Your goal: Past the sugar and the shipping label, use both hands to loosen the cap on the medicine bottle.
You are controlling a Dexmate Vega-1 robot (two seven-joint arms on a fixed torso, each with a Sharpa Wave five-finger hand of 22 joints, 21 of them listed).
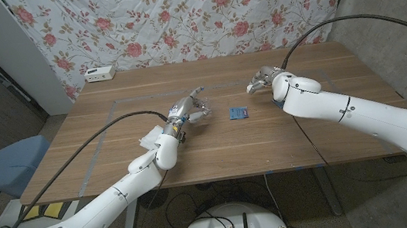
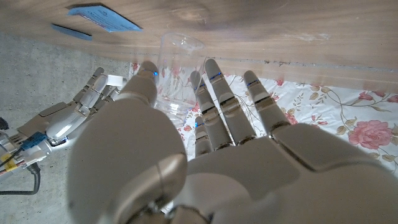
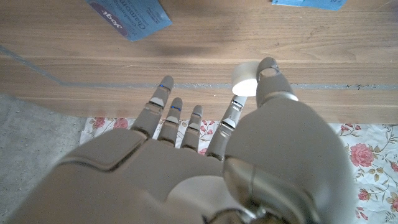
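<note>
My left hand is raised over the middle of the table and grips a clear plastic medicine bottle between thumb and fingers; the bottle's mouth looks uncapped. My right hand is off to the right, apart from the bottle, and pinches a small white cap between thumb and fingertip. The right hand also shows beyond the bottle in the left wrist view. In the head view the bottle and the cap are too small to make out.
A blue sugar packet lies between the two hands, seen also as blue packets. A white label sheet lies under my left forearm. A white box sits at the far left edge. A blue chair stands left.
</note>
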